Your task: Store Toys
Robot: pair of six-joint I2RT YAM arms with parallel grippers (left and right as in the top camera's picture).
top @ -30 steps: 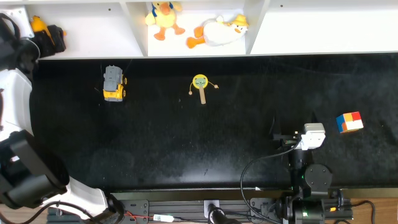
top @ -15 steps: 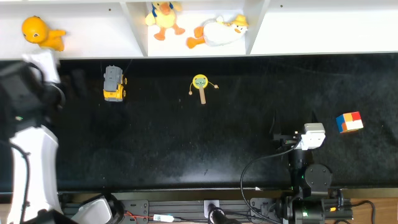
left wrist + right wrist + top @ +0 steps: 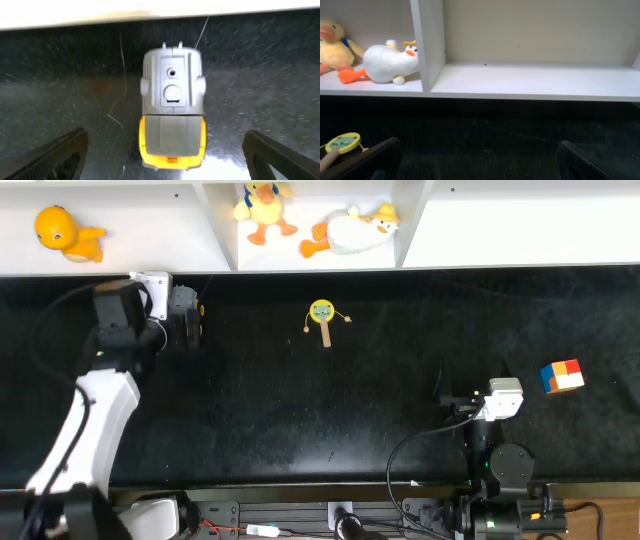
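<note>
Left wrist view: toy truck [image 3: 172, 120] centred between wide-open left gripper's [image 3: 165, 134] 2 fingers [image 3: 55, 156].

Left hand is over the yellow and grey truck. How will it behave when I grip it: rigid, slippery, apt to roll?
The truck looks like hard moulded plastic, so probably rigid and light. Its smooth sides may slip a little in the open left hand. As a toy vehicle, it could roll lengthwise if nudged.
</note>
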